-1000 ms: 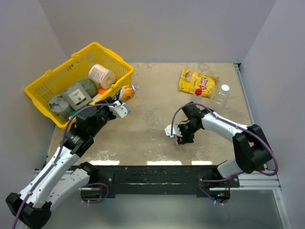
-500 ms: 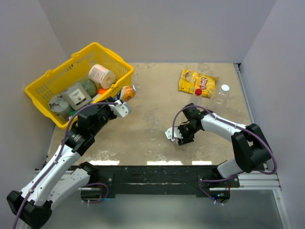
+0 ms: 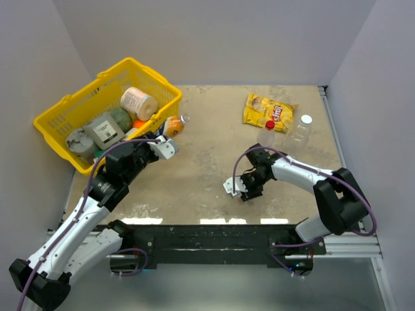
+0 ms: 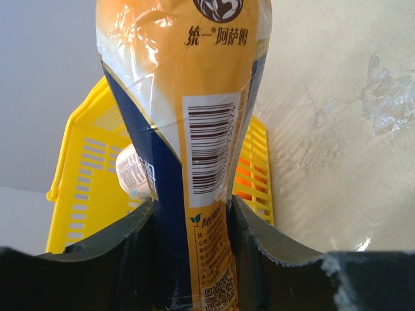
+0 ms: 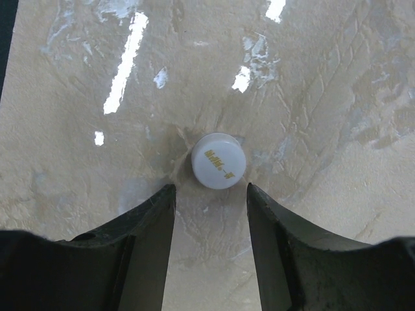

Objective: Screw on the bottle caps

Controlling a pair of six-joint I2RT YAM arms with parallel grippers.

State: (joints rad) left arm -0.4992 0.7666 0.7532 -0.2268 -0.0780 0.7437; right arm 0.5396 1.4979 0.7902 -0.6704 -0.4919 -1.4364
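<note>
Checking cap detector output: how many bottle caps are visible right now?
3. Red cap on the left clear bottle by the snack bag; white cap on the right clear bottle; loose white cap on the table before the open right gripper. The basket may hide more.

You have a yellow basket [image 3: 68, 103] on the counter [image 3: 207, 142], holding a white paper roll [image 3: 138, 102] and a grey-labelled container [image 3: 105, 129]. Well to the basket's right, you'll find a yellow snack bag [image 3: 269, 111] lying flat.
</note>
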